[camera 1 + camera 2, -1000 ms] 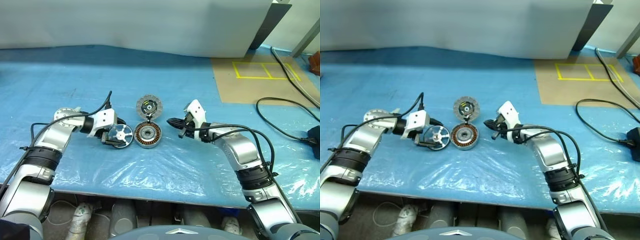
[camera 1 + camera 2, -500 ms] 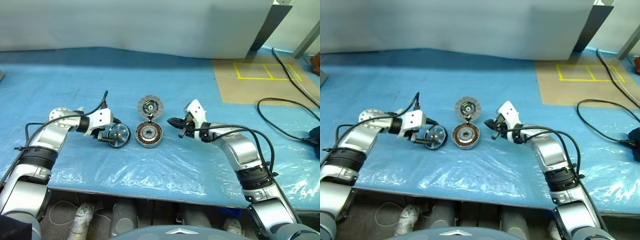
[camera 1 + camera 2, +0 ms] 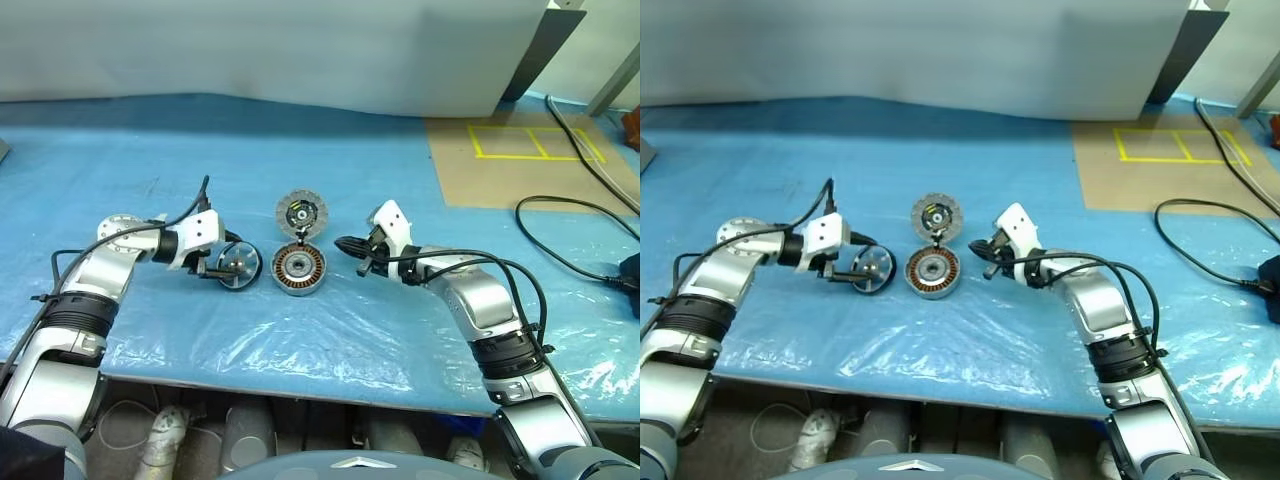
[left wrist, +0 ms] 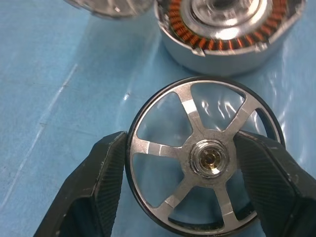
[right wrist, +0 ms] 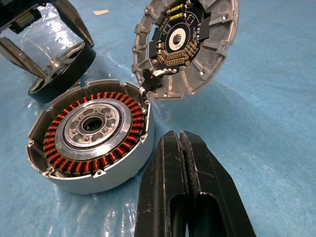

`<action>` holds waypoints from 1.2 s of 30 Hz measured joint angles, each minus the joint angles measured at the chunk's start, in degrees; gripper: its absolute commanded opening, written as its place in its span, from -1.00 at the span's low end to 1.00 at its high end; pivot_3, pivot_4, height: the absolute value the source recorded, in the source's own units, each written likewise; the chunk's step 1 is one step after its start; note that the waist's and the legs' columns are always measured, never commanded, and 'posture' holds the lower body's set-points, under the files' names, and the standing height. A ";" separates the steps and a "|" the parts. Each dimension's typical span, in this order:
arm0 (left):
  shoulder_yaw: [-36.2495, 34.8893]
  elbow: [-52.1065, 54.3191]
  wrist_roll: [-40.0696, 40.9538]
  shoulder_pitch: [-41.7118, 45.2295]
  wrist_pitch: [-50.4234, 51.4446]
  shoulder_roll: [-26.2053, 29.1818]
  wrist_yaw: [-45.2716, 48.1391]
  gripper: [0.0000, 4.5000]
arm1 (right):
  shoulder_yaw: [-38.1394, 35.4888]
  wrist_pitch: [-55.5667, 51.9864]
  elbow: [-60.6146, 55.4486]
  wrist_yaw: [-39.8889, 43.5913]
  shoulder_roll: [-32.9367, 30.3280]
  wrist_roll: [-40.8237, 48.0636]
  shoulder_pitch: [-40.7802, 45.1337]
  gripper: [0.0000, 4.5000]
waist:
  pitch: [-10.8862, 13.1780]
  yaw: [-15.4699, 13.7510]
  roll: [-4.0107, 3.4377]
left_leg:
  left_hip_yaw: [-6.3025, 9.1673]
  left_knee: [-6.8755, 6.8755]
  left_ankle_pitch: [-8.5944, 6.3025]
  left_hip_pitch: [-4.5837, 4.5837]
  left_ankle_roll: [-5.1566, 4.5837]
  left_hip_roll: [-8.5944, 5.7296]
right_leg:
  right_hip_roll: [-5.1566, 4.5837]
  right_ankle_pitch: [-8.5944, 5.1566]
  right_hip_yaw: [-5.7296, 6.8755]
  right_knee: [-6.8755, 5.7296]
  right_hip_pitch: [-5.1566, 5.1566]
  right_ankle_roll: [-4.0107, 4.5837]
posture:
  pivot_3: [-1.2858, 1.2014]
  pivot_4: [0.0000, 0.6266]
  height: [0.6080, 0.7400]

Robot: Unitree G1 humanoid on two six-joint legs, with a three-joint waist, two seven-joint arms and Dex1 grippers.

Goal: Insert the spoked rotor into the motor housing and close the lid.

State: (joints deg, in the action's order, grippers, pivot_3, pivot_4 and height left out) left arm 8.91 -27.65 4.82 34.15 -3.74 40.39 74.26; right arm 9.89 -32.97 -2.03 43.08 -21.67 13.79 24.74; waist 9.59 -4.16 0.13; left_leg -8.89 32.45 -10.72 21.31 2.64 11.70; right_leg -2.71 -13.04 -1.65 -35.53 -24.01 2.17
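**Rotor clamped at our left, housing and lid waiting between the fingers**

Our left gripper stands wide, one black finger at the outer edge and the other reaching over the face to near the hub of the spoked rotor, which it has hold of by the rim. We see the wheel tilted up on edge, its hub and six spokes facing the wrist camera. Just past those fingers sits the motor housing, close to the rotor's rim but apart from it, its copper winding ring circling a silvery centre.

Our right gripper has its fingers pressed together with nothing between them. The fingertips hover just beside the housing's grey wall, on the side away from the rotor; we cannot tell whether they touch it. Beyond them, the lid lies open with its dark inner face and yellow-green spot showing, its rim meeting the housing's edge at a small dark joint.

From the head camera, housing and lid lie between our two grippers on the blue plastic sheet.
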 measured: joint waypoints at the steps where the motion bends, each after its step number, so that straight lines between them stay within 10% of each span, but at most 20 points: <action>1: -0.06 0.97 0.91 -0.03 1.43 -0.08 0.28 0.39 | -0.12 -0.11 -0.08 0.35 -0.02 0.29 0.00 -1.00 | 0.02 0.03 0.03 | 0.00 0.02 0.00 0.08 0.00 0.00 | 0.01 0.00 0.01 0.01 -0.07 0.00 | 0.03 -0.52 1.00; 15: -5.63 22.59 16.47 -3.48 23.35 -3.76 -0.79 0.39 | -3.25 -3.38 -4.13 2.54 -3.29 6.09 -0.49 -1.00 | 0.05 0.05 0.08 | 0.03 -0.10 -0.01 0.37 0.03 0.00 | 0.17 0.06 0.14 0.14 -0.27 -0.11 | 0.03 -0.52 1.00; 36: 2.20 16.34 8.32 0.60 19.77 -6.13 -1.09 0.39 | -3.21 -3.42 -4.27 -2.33 -2.96 5.49 -1.97 -1.00 | 0.06 0.16 0.09 | 0.04 -0.04 0.00 0.36 0.03 0.02 | 0.23 0.12 0.10 0.09 -0.26 -0.21 | 0.03 -0.52 1.00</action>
State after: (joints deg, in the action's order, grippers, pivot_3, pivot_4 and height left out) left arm 11.11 -11.31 13.13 34.75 16.03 34.25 73.17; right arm 6.68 -36.39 -6.30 40.75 -24.63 19.29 22.77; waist 9.64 -4.00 0.22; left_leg -8.85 32.41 -10.72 21.67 2.66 11.72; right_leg -2.48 -12.92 -1.55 -35.44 -24.27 1.96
